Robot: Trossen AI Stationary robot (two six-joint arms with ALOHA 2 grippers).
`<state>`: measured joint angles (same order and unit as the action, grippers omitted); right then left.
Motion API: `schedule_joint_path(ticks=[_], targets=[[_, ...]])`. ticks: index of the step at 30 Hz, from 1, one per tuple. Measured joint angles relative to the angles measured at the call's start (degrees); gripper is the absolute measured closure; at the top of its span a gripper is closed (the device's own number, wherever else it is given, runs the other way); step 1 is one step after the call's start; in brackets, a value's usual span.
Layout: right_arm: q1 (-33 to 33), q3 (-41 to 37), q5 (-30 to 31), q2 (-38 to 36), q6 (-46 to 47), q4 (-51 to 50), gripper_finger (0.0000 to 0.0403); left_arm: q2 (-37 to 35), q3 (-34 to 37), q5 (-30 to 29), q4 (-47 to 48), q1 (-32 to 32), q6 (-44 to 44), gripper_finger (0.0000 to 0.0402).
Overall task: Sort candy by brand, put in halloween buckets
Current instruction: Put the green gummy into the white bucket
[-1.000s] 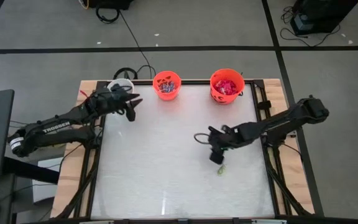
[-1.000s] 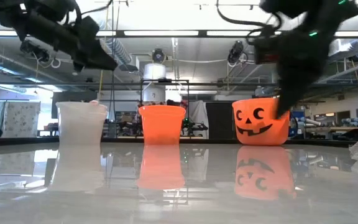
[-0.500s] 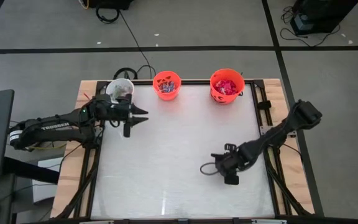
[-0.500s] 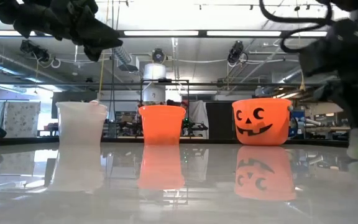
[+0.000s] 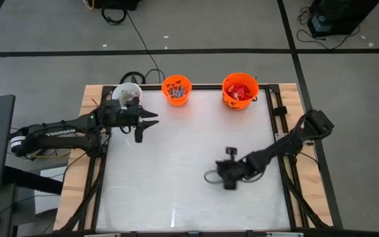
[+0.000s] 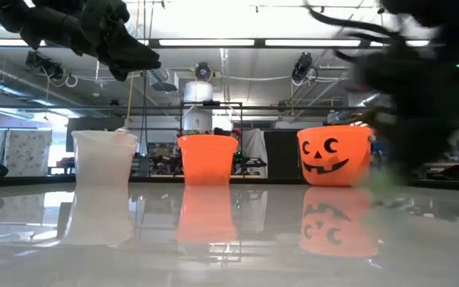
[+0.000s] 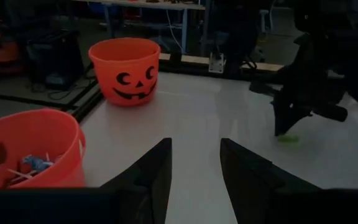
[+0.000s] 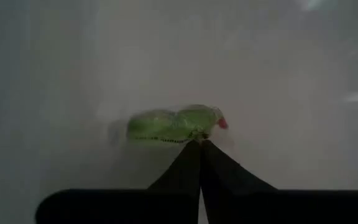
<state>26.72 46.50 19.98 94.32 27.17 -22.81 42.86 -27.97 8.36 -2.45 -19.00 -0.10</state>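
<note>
My right tool (image 8: 199, 144) is pinched shut on a green candy (image 8: 173, 124), holding it in its tips. My left tool (image 5: 151, 119) hovers half-open near the white bucket (image 5: 127, 94); both orange buckets (image 5: 240, 91) stand well apart

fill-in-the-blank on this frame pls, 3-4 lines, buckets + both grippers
1. The bucket nearest the left gripper is the ____ one.
2. The right gripper's jaws are ____.
3. The candy held in the right gripper's fingertips is ____ in colour.
4. The jack-o'-lantern face shows in the low view on the ____ orange bucket.

Missing words: white; shut; green; larger
</note>
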Motion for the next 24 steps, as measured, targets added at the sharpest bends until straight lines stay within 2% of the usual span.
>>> schedule_joint_path(ticks=[3, 9, 13, 19, 24], targets=[[-2.66, 0.00, 8.38, 0.15, -6.59, 12.69, 0.0396, 2.26, 0.00, 0.00, -1.25, 0.00, -0.06, 0.0259], [-8.07, 0.09, 10.46, 0.38, -23.51, 38.29, 0.0399, 6.78, 0.00, 0.02, -4.18, 0.00, -0.09, 0.0259], [-11.76, 0.09, 11.59, 0.34, -30.84, 50.20, 0.0400, 9.33, 0.00, 0.14, -7.84, 0.00, 0.15, 0.0259], [-17.92, 0.09, 7.48, 0.31, -32.63, 57.20, 0.0401, 12.21, 0.00, 2.30, -12.30, 0.00, 0.75, 0.0259], [-22.83, 0.09, -3.76, 0.31, -27.23, 58.87, 0.0401, 16.09, 0.00, 2.58, -17.48, 1.67, 5.25, 0.0259]])
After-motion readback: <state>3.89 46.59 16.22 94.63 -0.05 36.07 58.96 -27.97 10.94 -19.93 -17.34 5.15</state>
